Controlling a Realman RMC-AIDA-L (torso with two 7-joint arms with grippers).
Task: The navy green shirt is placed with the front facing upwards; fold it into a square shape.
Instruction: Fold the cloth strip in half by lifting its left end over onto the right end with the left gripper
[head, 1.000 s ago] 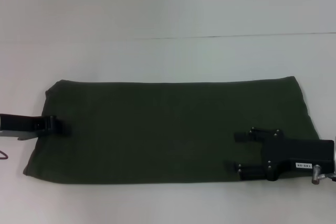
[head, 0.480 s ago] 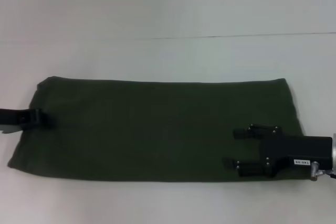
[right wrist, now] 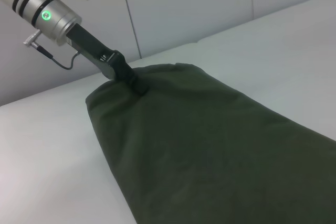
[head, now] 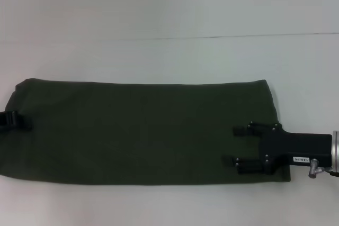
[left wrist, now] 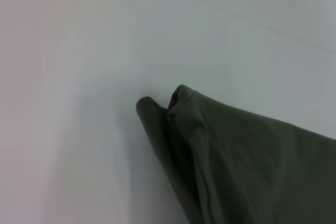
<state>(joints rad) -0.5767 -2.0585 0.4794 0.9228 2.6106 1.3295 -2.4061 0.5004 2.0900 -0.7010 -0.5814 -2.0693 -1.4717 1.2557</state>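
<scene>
The navy green shirt [head: 143,130] lies folded into a long dark olive strip across the white table; its lettering and neck label are hidden. My left gripper [head: 11,120] is at the strip's left end, shut on the cloth edge. The right wrist view shows it [right wrist: 126,76] clamped on that end of the shirt [right wrist: 210,145]. My right gripper [head: 240,146] is open over the strip's right end, with its two fingers spread above the cloth. The left wrist view shows only a folded corner of the shirt [left wrist: 247,156].
The white table [head: 169,56] has a thin seam line running across it behind the shirt. The shirt's left end reaches the left edge of the head view. A grey wall [right wrist: 184,9] stands behind the table.
My left gripper has moved left with the shirt's end in it, and the whole strip has slid left. My right gripper has stayed nearly in place while the cloth slid under it.
</scene>
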